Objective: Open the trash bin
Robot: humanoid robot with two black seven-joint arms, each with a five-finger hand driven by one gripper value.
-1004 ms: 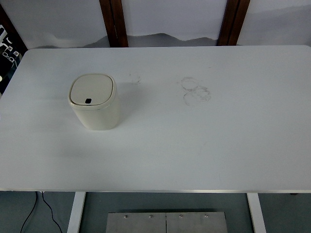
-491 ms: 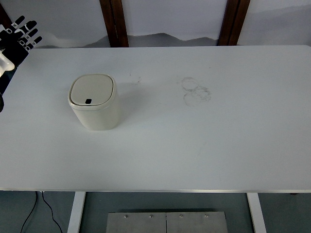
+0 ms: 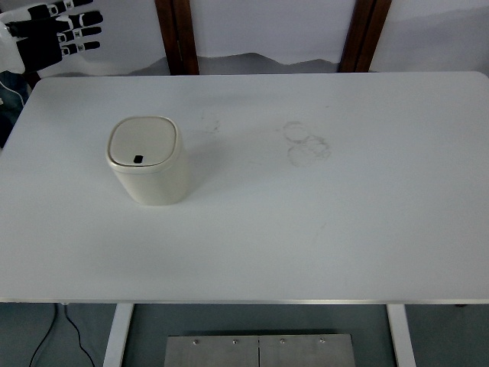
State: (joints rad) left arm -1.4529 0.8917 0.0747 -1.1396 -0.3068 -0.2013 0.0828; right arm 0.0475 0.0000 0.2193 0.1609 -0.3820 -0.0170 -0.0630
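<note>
While the bin stands upright on the left half of the white surface, its lid lies flat and closed, a small dark button at the lid's near edge; the left hand hovers at the far left corner, fingers spread and holding nothing, well apart from the bin; faint ring marks show near the middle.

White surface is seen with faint ring marks near its middle. Beyond its far edge, a pale wall and two dark wooden posts are seen. Below its near edge, white legs, a black cable and a metal plate are visible.
</note>
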